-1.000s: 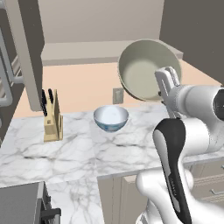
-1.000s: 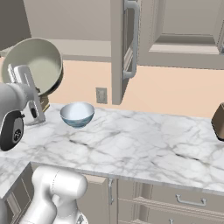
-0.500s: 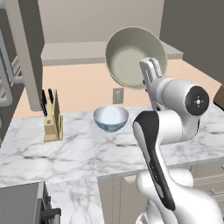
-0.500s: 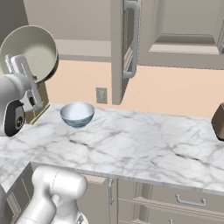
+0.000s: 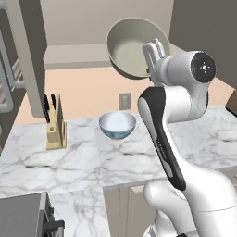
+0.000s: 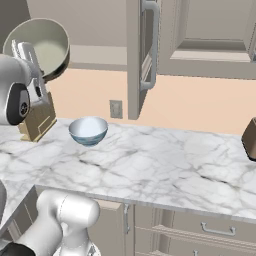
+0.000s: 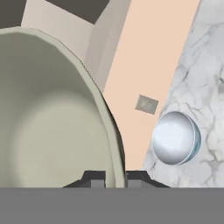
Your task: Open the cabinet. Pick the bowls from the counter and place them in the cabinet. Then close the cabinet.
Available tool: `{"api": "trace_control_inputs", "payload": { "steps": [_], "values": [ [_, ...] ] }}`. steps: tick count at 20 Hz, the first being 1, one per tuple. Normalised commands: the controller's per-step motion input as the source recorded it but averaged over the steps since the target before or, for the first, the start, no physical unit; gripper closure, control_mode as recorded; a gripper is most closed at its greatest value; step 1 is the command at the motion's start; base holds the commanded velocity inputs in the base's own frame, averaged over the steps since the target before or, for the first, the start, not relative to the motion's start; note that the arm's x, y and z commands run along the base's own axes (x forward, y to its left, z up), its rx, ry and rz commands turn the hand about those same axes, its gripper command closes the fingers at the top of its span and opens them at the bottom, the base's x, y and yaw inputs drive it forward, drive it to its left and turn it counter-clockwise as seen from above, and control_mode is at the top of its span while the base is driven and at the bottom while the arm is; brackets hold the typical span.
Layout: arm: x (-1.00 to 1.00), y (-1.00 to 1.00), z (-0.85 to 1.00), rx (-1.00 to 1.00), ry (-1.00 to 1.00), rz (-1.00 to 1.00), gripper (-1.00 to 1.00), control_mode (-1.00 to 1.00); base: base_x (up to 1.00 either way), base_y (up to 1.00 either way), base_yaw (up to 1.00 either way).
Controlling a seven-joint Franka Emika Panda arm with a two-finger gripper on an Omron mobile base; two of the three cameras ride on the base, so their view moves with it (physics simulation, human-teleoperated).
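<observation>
The robot's jaws (image 7: 115,178) are clamped on the rim of the olive-beige bowl (image 5: 135,46), one dark fingertip (image 7: 93,179) inside the wall and the other outside it, as the hand view shows. The bowl is raised high above the surface (image 5: 92,159), tipped on edge so that its hollow faces back toward the base cameras, at the height of the open cabinet (image 5: 83,28). In the left base view it hangs before the cabinet's beige interior, overlapping the bottom shelf edge; in the right base view the bowl (image 6: 41,46) sits at the upper left, above the knife block (image 6: 37,119).

The pale blue-white bowl (image 5: 117,124) stands upright on the white marble surface, near the peach back wall and just below a wall outlet (image 5: 125,100). The knife block (image 5: 56,127) stands to its left in the left base view, well apart from it.

One cabinet door (image 6: 141,55) with its long metal bar handle (image 6: 152,47) stands swung outward, edge-on in the right base view. A dark brown appliance (image 6: 249,138) sits at the far right end of the surface, partly cut off.
</observation>
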Motion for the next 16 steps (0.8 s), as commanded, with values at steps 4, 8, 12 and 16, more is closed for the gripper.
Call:
{"api": "trace_control_inputs", "payload": {
  "steps": [4,8,12,16],
  "values": [
    [0.14,0.28,0.00,0.00,0.00,0.00,1.00,-1.00,0.00,0.00,0.00],
    [0.39,0.27,0.00,0.00,-0.01,0.00,1.00,-1.00,0.00,0.00,0.00],
    [0.47,0.14,0.00,0.00,-0.04,0.00,1.00,-1.00,0.00,0.00,0.00],
    [0.55,0.26,0.00,0.00,-0.04,0.00,1.00,-1.00,0.00,0.00,0.00]
  ]
}}
